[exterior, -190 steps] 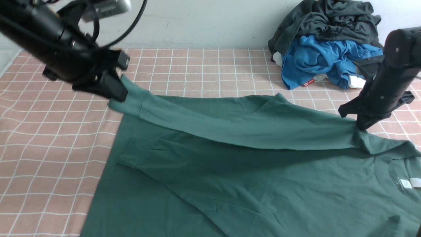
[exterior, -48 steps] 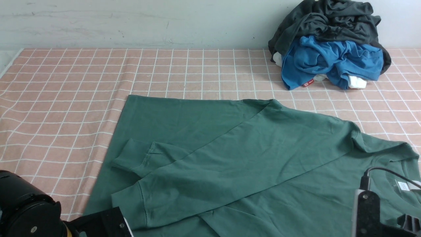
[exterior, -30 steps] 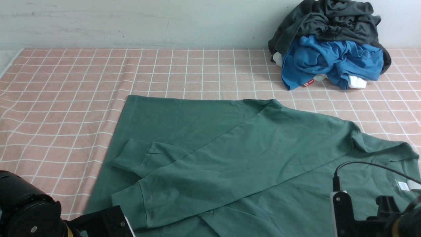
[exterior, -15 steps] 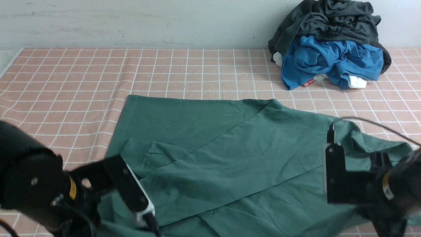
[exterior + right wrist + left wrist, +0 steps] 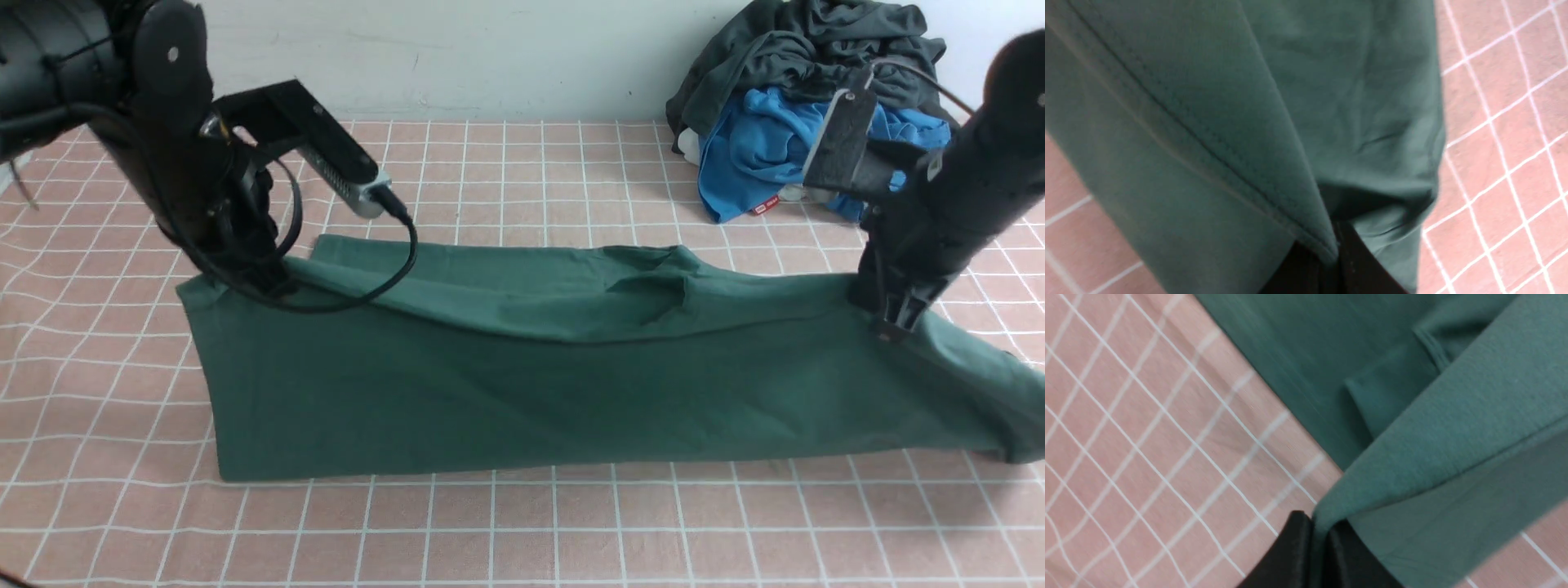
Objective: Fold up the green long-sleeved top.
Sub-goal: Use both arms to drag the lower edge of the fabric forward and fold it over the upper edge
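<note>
- Two arms share this one. The left arm (image 5: 163,147) has its jaws pinched together on the left corner of the big dark green cotton long-sleeved top (image 5: 522,384), well above the pink checked tabletop (image 5: 522,531).
- The top lies doubled over mid-tabletop, with its long axis running straight across from one pair of jaws to the other. The held edge sags between them, and the rest drapes down toward the robot.
- I'd guess the next bit is lowering that edge evenly. Neither arm is nearer, each owns an end.
- The right arm (image 5: 963,196) has its jaws clamped on the right end.
- Cuffs, sleeves and neck label are hidden, the right tip runs off frame, and the wrist views are blurry.
- Far right there's a crumpled pile of charcoal and blue clothes (image 5: 816,98), well apart.
</note>
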### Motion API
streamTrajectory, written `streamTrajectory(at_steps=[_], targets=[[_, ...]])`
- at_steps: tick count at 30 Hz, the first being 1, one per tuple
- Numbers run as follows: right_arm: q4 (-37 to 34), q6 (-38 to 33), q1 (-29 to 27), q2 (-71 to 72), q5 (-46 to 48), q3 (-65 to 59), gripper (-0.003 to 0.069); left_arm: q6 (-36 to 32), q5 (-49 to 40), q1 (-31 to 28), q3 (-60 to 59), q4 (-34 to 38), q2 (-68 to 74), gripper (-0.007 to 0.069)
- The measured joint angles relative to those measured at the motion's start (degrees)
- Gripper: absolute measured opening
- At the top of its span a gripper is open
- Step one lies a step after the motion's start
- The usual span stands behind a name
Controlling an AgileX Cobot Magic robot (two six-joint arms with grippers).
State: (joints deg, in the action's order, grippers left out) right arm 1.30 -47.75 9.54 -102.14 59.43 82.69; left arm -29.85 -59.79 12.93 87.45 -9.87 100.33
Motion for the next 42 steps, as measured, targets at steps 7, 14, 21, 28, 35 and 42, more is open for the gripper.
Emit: streamTrajectory(at_steps=[7, 14, 21, 28, 35, 42], targets=[[-0.67, 0.0, -1.83, -9.26, 1.6, 10.94, 0.0002, -0.16, -0.44, -1.5, 13.98, 0.13, 11.14, 0.002], [-3.62, 3.37, -4.55, -18.54, -2.26, 16.63, 0.0029, -0.28, 7.72, -1.99, 19.89, -0.19, 21.28, 0.0036], [-4.61, 13.66, -6.96, -22.27, -8.46, 17.03, 0.0219, 4.94, 15.41, -2.66, 20.0, -2.03, 26.99, 0.0148], [-4.29, 23.91, -6.66, -21.86, -8.3, 19.82, 0.0344, 14.96, 18.44, -4.41, 20.81, -3.34, 27.26, 0.0349], [-13.33, 20.92, -1.29, -19.6, -0.17, 21.65, 0.0351, 21.7, 6.33, -4.4, 26.44, -3.16, 25.51, 0.0407], [-15.34, 18.42, 5.16, -24.79, 0.93, 21.65, 0.0296, 21.44, -3.96, -4.28, 27.96, -2.54, 24.42, 0.0243]])
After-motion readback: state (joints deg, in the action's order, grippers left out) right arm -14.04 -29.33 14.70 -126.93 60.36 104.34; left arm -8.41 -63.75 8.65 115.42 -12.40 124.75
